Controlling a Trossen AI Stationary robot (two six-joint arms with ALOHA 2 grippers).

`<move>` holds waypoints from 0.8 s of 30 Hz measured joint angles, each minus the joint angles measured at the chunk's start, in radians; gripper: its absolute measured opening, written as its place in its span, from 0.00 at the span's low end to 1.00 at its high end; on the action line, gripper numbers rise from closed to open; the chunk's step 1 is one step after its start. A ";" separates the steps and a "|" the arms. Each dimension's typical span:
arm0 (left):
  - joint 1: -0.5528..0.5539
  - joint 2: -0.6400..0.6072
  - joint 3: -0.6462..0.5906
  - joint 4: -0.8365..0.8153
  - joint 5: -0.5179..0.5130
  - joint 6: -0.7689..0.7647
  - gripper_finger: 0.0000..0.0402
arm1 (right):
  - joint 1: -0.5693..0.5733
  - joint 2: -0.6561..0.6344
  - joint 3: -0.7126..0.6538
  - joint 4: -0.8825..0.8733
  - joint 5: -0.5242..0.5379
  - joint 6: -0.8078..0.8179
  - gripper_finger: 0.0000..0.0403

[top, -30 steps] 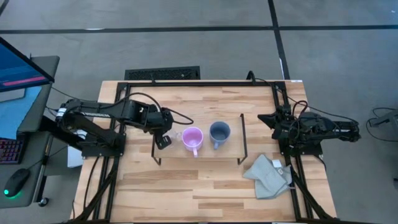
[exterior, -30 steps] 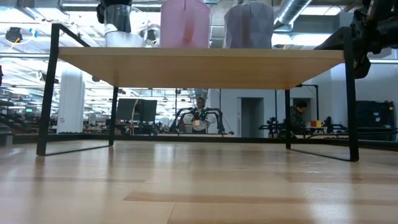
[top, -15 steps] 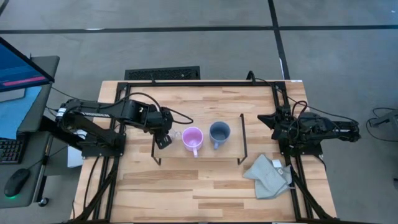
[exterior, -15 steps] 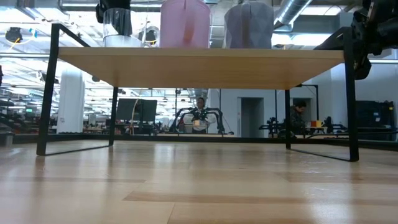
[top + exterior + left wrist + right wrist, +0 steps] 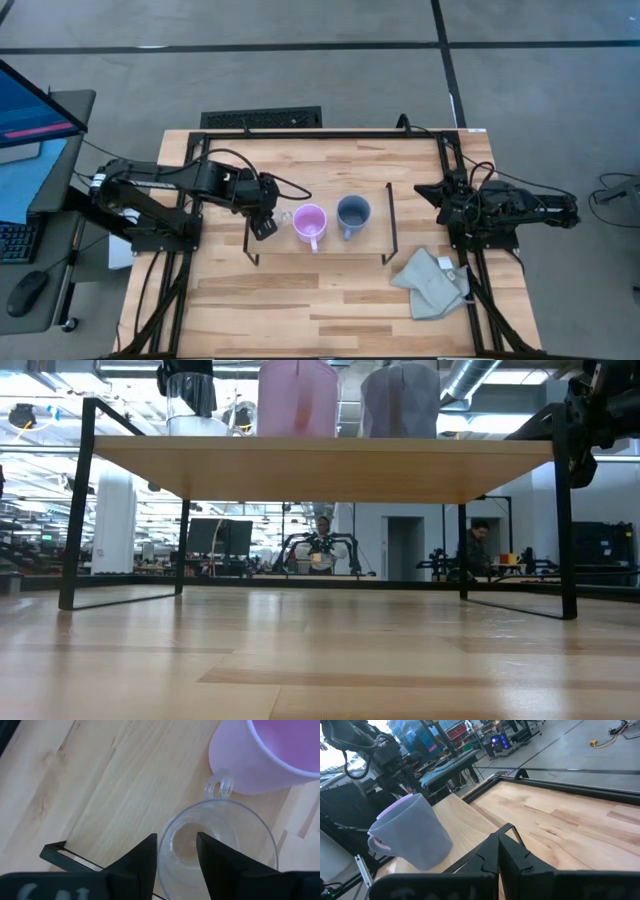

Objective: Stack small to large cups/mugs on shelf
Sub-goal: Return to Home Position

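Glass cup (image 5: 235,827) on shelf (image 5: 372,243) beside pink mug (image 5: 309,220), blue-grey mug (image 5: 353,211) beyond. My left claw (image 5: 177,851) over glass cup, fingers (image 5: 142,857) apart; right claw (image 5: 498,842) parked far right, pressed together.

The round mug with a handle (image 5: 309,222) is pink-purple, the other round mug with a handle (image 5: 353,212) is blue-grey, and the small glass cup (image 5: 220,845) is clear. The low shelf (image 5: 360,248) has a pale wooden top and thin black wire legs. The big wooden table (image 5: 300,300) is light yellow-brown in plank stripes with a black frame, and the crumpled cloth (image 5: 432,282) is grey-green.
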 joint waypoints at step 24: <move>-0.075 -0.309 0.001 0.132 -0.277 0.053 0.32 | 0.000 0.000 0.000 0.001 0.000 0.000 0.06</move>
